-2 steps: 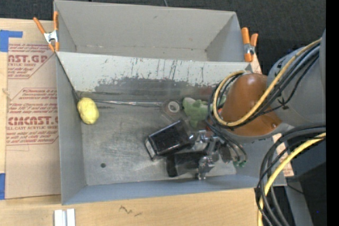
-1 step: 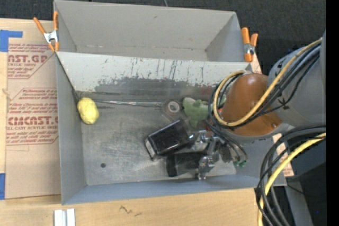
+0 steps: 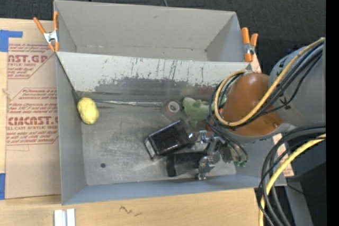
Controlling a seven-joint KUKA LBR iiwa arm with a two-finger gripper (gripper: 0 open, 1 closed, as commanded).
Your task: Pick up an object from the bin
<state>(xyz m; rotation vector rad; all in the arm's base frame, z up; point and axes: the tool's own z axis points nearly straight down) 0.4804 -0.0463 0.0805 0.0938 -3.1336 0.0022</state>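
The tool (image 3: 207, 159) hangs low near the front right corner of the bin (image 3: 114, 153), at the right end of a black block (image 3: 180, 164). I cannot tell whether the tool is open or closed. A black box (image 3: 167, 138) lies just behind the block, with a green lump (image 3: 195, 109) beyond it. A yellow ball (image 3: 88, 111) sits by the left wall.

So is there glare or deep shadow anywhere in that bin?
In the camera view, light is soft and even: the black gadget shows a faint sheen on its face, the yellow lump throws barely any shadow, and the far wall of the bin is brightest.
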